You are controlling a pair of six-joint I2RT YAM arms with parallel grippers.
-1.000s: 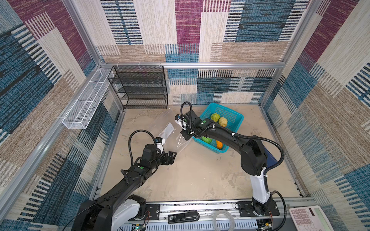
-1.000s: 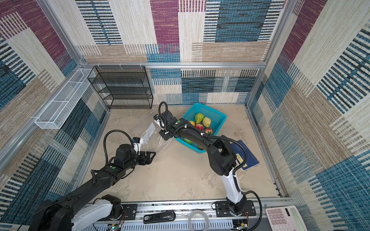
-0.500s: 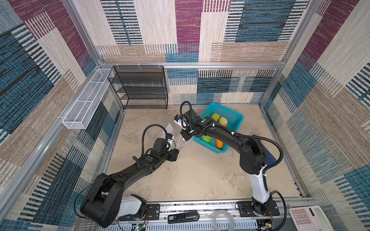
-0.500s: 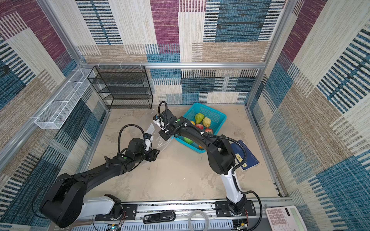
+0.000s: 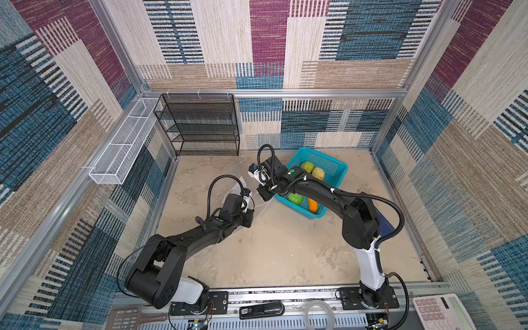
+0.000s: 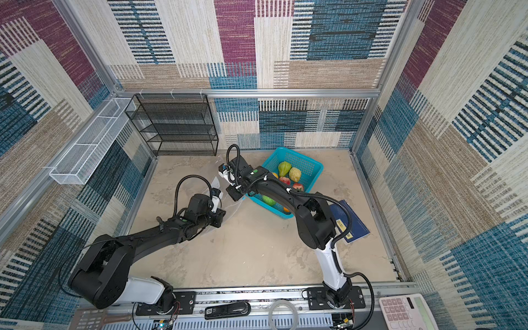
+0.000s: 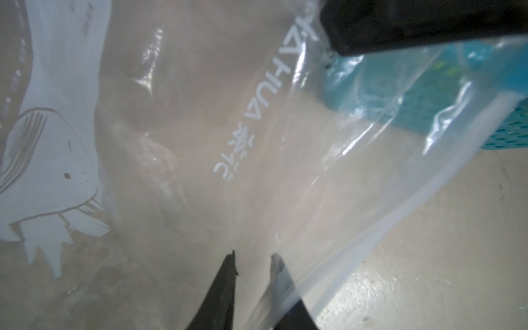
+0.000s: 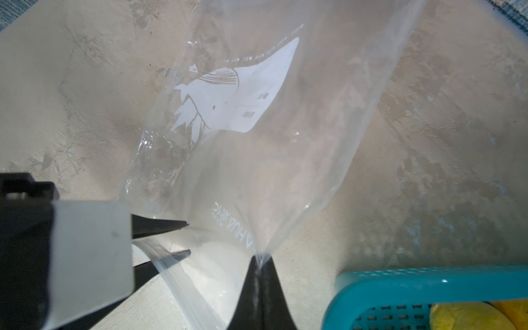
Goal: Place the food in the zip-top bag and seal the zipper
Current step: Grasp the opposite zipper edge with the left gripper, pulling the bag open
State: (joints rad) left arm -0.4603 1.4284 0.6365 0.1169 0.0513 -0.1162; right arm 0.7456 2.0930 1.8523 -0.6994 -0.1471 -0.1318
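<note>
The zip-top bag (image 8: 257, 143), clear with a white whale label (image 5: 242, 180), hangs over the table between both arms. My right gripper (image 8: 260, 258) is shut on a pinch of its film and holds it up next to the turquoise basket (image 5: 328, 160). My left gripper (image 7: 253, 257) has come up to the bag's mouth. Its jaws stand a narrow gap apart, with the zipper (image 7: 400, 223) strip passing between them and one finger behind the film. The food lies in the basket: green (image 5: 307, 166), yellow-green (image 5: 318, 173), orange (image 5: 312, 205) and red (image 6: 285, 180) pieces. No slider shows.
A black wire shelf (image 5: 200, 125) stands at the back wall and a white wire tray (image 5: 120, 148) hangs on the left wall. A blue book (image 6: 351, 223) lies right of the basket. A calculator (image 6: 405, 311) sits at the front right.
My left arm has reached forward and right to the bag, and its jaws have narrowed from wide open around the rim. The right gripper has held the bag still.
</note>
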